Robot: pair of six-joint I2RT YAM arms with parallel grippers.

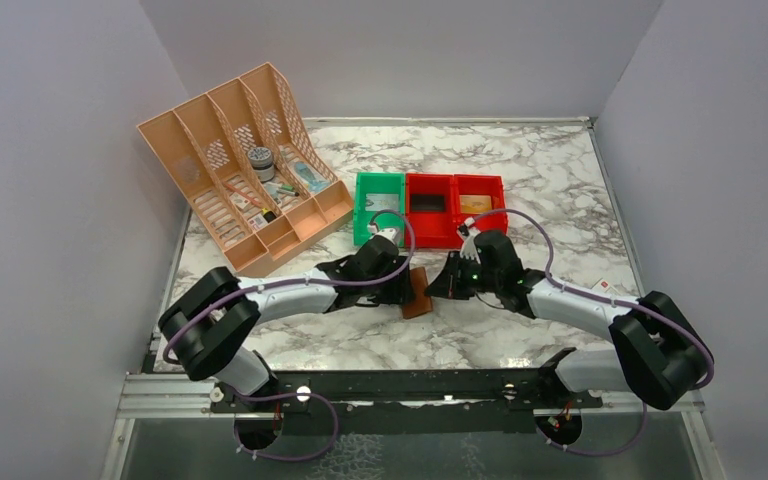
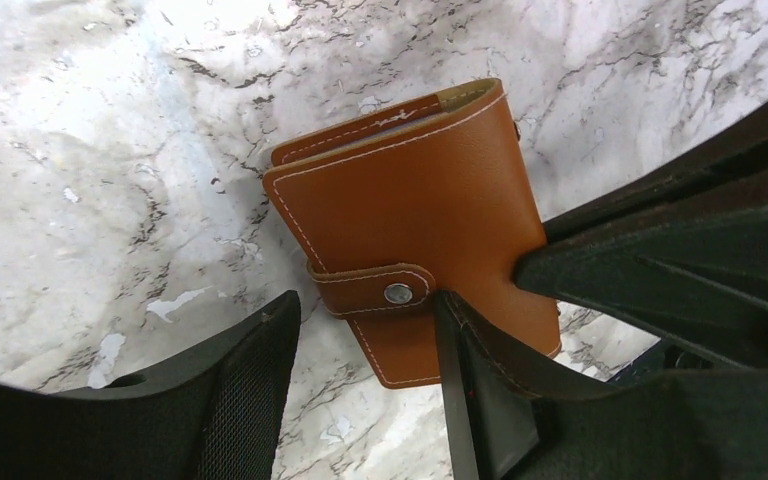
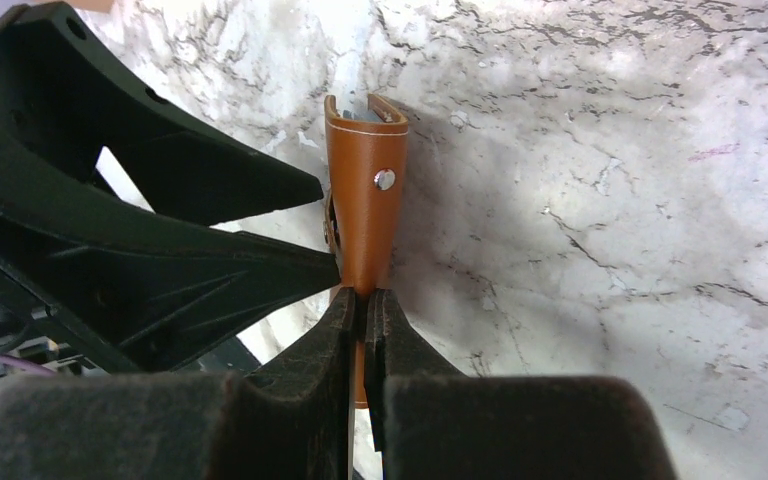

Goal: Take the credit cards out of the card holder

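The card holder (image 2: pixel 420 220) is held on edge over the marble worktop (image 2: pixel 80 150), between the 2 arms. It is closed, with its snap tab (image 2: pixel 375 290) fastened. Whether it touches the worktop I cannot tell. The right tool (image 3: pixel 363 300) is pressed together on the holder's near edge, pinching it upright. The left tool (image 2: pixel 365 312) is spread, with 1 finger (image 2: pixel 260 380) clear of the leather and the other (image 2: pixel 470 380) against the cover beside the stud. No credit cards clearly show in the holder. The step in hand looks like undoing the snap. It is best to hook a fingertip under the tab's rounded end and peel it off the stud, while the right grip holds firm so the holder cannot twist.
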